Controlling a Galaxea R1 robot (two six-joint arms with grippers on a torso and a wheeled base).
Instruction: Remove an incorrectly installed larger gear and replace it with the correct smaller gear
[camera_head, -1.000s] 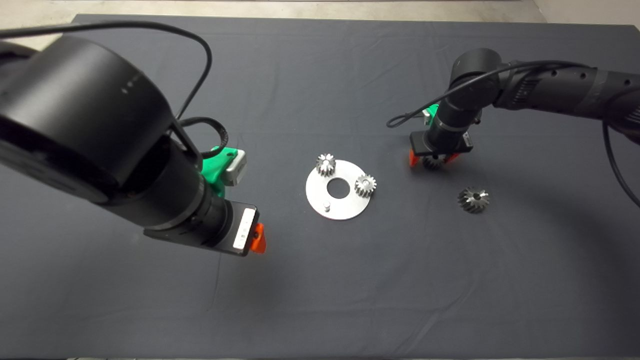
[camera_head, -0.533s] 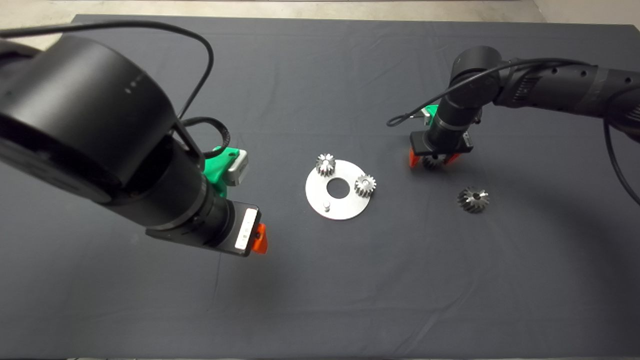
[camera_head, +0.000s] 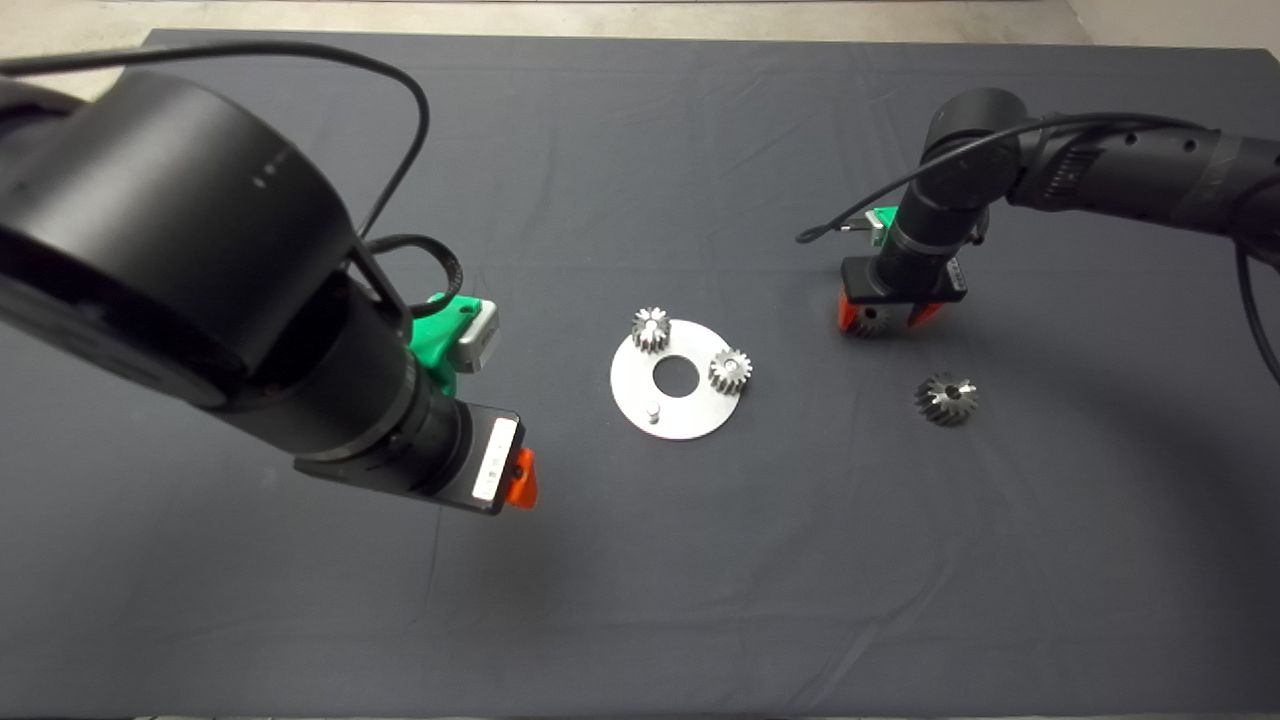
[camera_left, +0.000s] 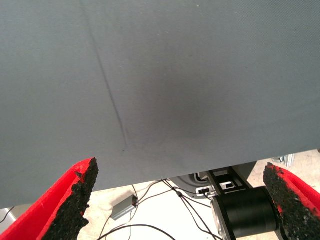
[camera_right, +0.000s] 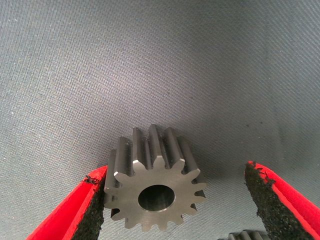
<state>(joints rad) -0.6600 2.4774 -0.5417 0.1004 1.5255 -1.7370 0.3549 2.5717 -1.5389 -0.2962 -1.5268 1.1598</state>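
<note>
dark mat (camera_head: 640, 600), right gripper (camera_right: 175, 200) around smaller gear (camera_right: 152, 187)

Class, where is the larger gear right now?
In the head view, the larger gear lies on the mat at the right, apart from the round plate, just nearer the camera than the right gripper with its smaller gear.

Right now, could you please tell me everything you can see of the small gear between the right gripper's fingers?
The smaller gear is silvery-grey steel with straight teeth and a round centre hole. It sits between the open fingers of the right gripper, over the dark mat to the right of the round plate. One pad touches its teeth; the other stands clear.
</note>
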